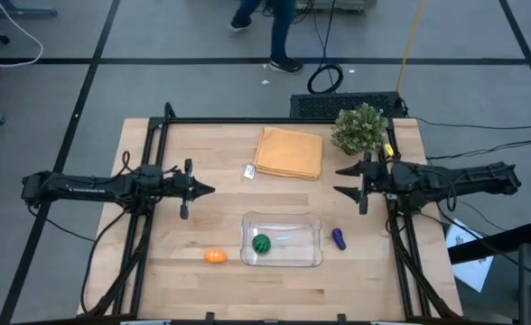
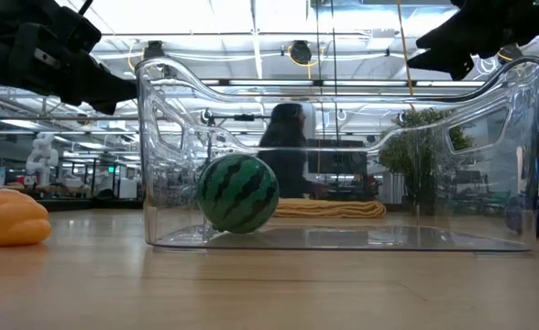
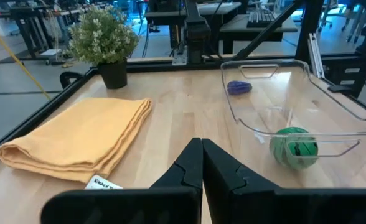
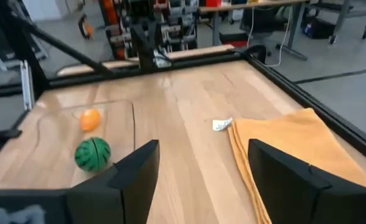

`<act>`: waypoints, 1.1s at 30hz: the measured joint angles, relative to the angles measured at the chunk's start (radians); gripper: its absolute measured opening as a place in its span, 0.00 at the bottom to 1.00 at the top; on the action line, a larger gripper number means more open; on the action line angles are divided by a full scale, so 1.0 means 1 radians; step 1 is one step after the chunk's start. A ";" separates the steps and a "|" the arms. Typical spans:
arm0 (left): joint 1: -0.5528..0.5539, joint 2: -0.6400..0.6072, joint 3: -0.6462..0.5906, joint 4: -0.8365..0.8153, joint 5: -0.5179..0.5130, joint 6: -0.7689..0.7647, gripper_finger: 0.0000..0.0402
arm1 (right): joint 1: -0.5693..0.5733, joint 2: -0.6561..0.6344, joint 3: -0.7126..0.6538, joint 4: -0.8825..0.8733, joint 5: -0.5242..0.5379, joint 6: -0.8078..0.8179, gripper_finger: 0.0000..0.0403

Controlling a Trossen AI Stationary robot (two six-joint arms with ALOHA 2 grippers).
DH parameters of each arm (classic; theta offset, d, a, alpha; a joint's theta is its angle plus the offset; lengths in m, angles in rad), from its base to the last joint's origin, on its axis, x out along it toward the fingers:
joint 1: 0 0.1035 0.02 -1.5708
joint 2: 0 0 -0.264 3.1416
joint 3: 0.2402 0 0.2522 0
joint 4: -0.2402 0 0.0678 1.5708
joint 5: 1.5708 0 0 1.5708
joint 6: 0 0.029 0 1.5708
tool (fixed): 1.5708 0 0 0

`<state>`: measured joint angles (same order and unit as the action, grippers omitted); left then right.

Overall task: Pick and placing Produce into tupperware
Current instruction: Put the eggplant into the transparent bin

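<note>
Clear tupperware [image 1: 282, 262] near the table's front edge, striped green ball [image 1: 262, 243] inside, orange piece [image 1: 214, 256] and eggplant [image 1: 339, 238] outside — left gripper [image 1: 209, 190] closed, empty, right gripper [image 1: 340, 180] spread wide, empty, paper tag [image 3: 103, 183] unreadable.

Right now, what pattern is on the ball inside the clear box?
Dark and light green watermelon stripes on the ball, clearest in the low view.

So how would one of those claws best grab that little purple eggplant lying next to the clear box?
Probably from straight above, pinching across its narrow middle. The eggplant lies flat on the table, long and slim, so the fingers fit on either side. It sits just outside the tupperware, apparently with a small gap. The open right gripper is on its side.
</note>
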<state>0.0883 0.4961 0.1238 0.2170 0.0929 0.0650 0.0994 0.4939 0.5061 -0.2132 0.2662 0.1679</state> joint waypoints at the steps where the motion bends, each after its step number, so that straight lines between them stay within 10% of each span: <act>1: 0.000 0.000 0.000 0.000 0.000 0.000 0.01 | 0.000 0.007 0.004 -0.005 -0.001 -0.016 0.60; 17: 0.000 0.000 0.000 -0.005 -0.001 -0.018 0.01 | 0.000 0.086 0.088 -0.087 -0.112 0.031 0.32; 33: 0.000 0.000 0.000 -0.007 -0.002 -0.022 0.03 | -0.008 0.278 0.225 -0.454 -0.342 0.204 0.30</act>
<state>0.0883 0.4961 0.1242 0.2100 0.0908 0.0433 0.0917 0.7723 0.7311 -0.6674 -0.0760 0.3723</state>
